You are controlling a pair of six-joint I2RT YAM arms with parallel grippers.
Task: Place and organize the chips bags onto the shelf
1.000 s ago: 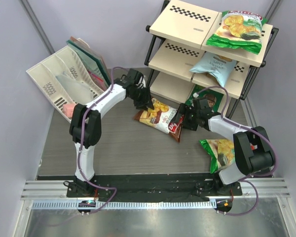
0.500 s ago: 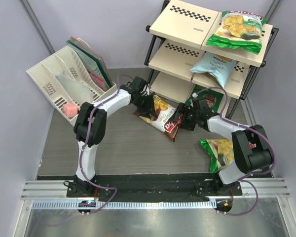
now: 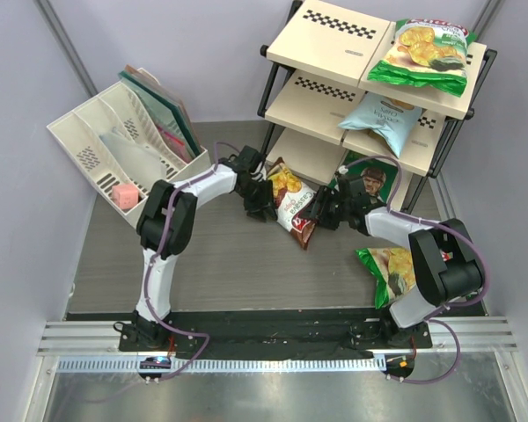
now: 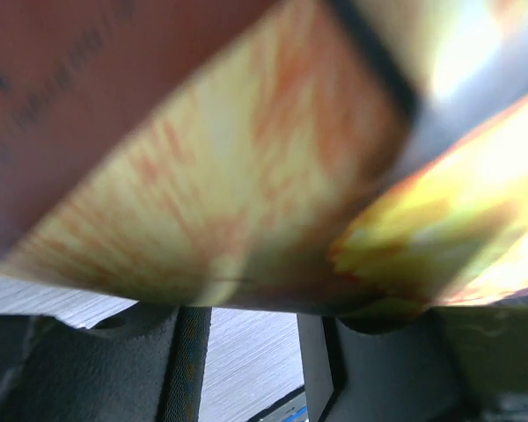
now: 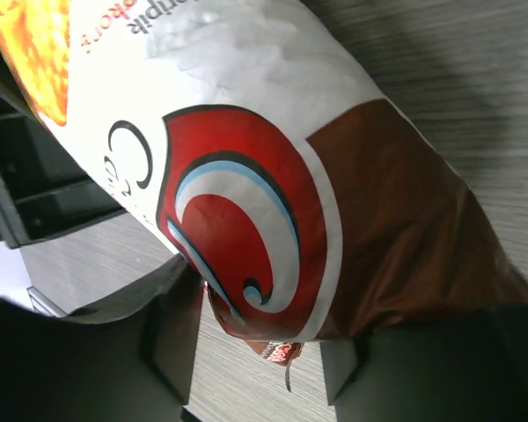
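Bright, even light from overhead; glare on the metal strip point(image 3: 264, 396) past the near edge. Up close, the brown bag point(image 4: 202, 176) blurs badly.

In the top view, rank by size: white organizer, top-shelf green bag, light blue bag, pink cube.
Largest first: white organizer, green bag, light blue bag, pink cube. Green over blue is unsure: it sits nearer the camera.

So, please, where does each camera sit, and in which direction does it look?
Top external: above and behind the bases, looking down at the table, shelf and brown chips bag; both arms show.
Left wrist: behind the left end effector, very close to the bag, blurred; its fingers show below.
Right wrist: behind the right end effector, facing the bag's red logo; its fingers show below.
Shared: all three see the brown bag.
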